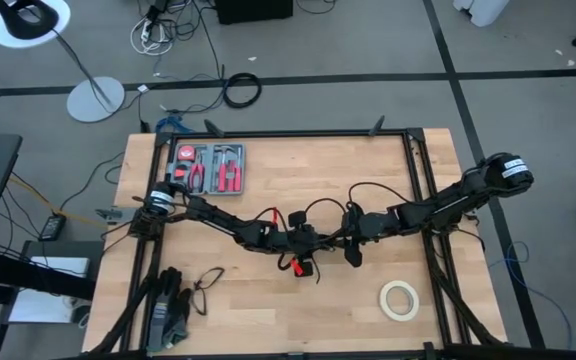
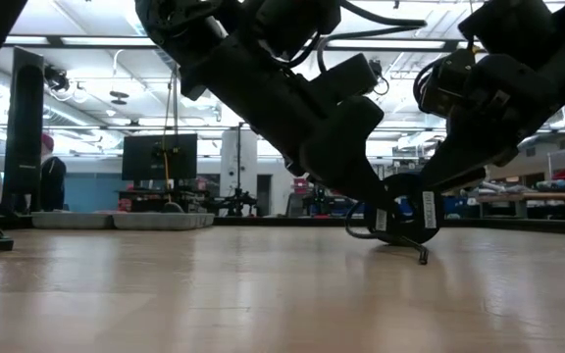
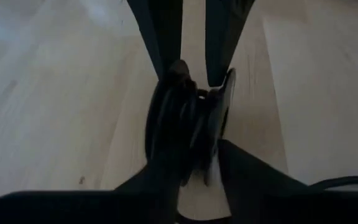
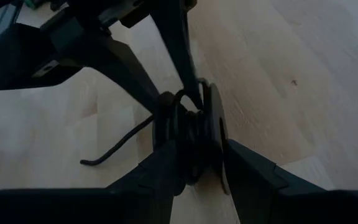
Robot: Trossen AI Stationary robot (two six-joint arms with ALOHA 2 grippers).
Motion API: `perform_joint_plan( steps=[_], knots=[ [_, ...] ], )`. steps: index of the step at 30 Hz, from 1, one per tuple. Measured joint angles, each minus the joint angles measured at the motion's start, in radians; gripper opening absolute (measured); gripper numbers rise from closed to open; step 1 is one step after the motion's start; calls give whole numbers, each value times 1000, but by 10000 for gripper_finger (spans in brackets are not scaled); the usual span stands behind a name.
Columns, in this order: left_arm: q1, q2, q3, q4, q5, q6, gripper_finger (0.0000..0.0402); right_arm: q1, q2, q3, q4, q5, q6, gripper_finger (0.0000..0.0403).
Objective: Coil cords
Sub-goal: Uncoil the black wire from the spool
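The coiled cord [image 4: 188, 140] stands on edge at the table's [image 1: 268, 315] middle, toward its front edge. The right gripper [image 4: 194, 168] clasps the bundle with both fingers. The left gripper [image 3: 188, 155], facing it, pinches the same coil. A tape roll [image 1: 399, 300] lies near the front right corner.

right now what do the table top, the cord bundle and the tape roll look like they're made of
Table top: pale wood, matte, with visible grain and plank seams. Cord bundle: thin black cable, likely rubber or plastic sheathed, slightly glossy, bending into loops. Tape roll: cream, probably paper masking tape, dull finish.
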Motion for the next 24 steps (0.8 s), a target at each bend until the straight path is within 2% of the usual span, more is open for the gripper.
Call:
perform_joint_plan(
  steps=[4,16,24],
  knots=[
    [3,0,0,-5,15,0,16,-1,0,0,1,9,0,134],
    [4,-12,1,-46,22,1,3,1,-7,-1,56,-14,-8,134],
    [6,-87,1,-147,19,32,2,-2,-80,-1,54,-19,-31,132]
  ],
)
